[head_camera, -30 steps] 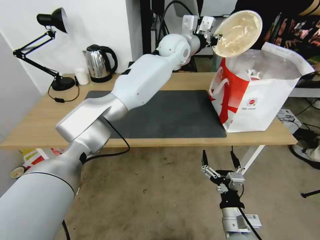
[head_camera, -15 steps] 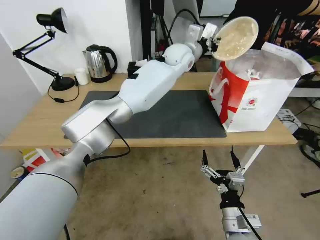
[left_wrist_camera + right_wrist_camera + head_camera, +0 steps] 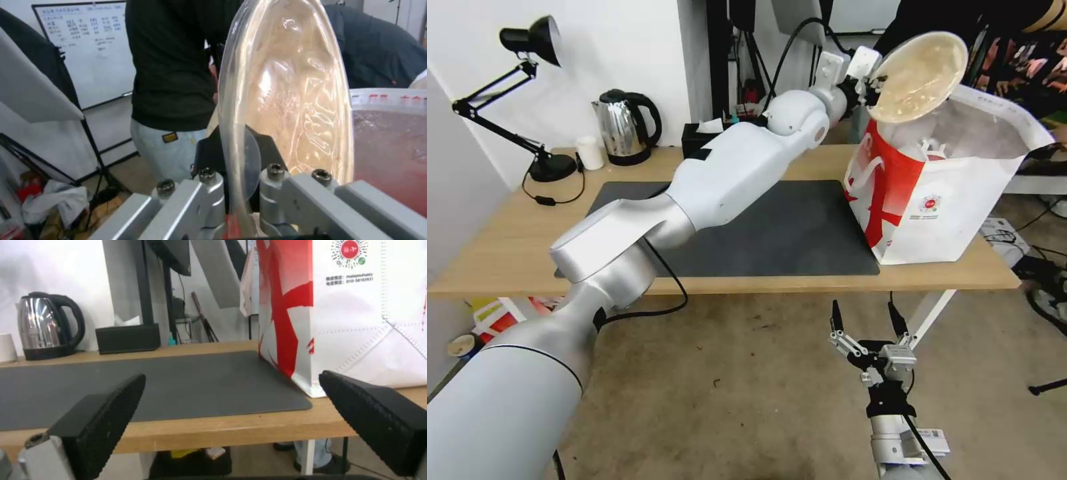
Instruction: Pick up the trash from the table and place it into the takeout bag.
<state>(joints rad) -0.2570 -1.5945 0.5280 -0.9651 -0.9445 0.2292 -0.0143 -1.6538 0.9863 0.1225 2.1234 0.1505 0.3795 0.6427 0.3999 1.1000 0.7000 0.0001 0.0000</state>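
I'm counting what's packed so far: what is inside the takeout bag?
Inside the takeout bag, silvery foil lining, white plastic and a bit of red show; lower contents are hidden. The beige bowl hangs above in the left gripper.

1 bowl (image 3: pixel 919 75), 1 bag (image 3: pixel 954 200), 1 mat (image 3: pixel 800 233), 1 kettle (image 3: pixel 625 127), 1 lamp (image 3: pixel 527 87), 1 cup (image 3: pixel 590 153), 2 grippers: left (image 3: pixel 872 85), right (image 3: pixel 865 319).

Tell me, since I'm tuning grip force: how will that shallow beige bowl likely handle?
The shallow beige bowl looks thin and translucent, so probably light and flexible. The left gripper pinches only its rim, tilted above the takeout bag; its glossy, greasy-looking surface may slip.
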